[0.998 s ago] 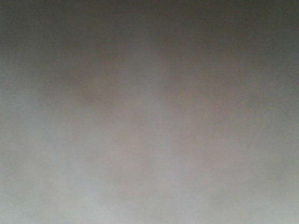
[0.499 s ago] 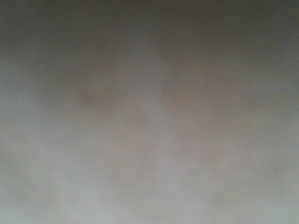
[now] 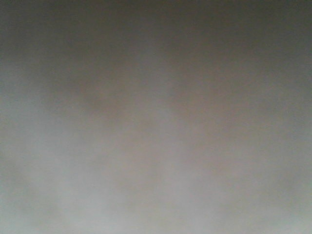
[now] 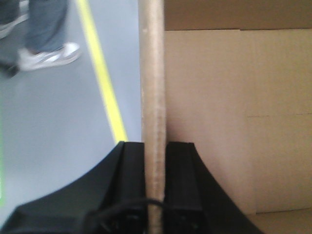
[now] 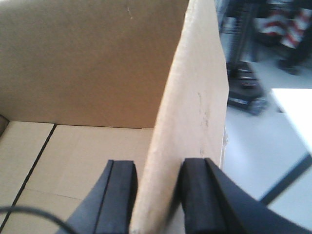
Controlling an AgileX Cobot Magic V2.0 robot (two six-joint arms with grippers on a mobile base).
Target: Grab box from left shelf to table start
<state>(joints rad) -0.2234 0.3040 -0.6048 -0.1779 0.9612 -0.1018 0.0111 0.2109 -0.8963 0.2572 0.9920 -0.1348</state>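
In the front view all I get is a grey-brown blur, so I cannot tell what is there. In my left wrist view my left gripper (image 4: 155,146) is closed tight on one thin side wall of the big brown cardboard box (image 4: 219,122), with one black finger on each side of the wall. The inside of the box is to the right of that wall. To the left is the smooth grey floor (image 4: 58,126) with a yellow painted line (image 4: 105,87) and a person's white shoe (image 4: 48,54). In my right wrist view my right gripper (image 5: 158,163) is pinching the other brown wall the same way, and I can see down into the open box (image 5: 97,63). Past it, off to the right, is a flat white table top (image 5: 292,105), I think. I see no shelf anywhere, so I think the box is already off it and held up between my two arms. What is left is to carry it over, put it on the table and let go.
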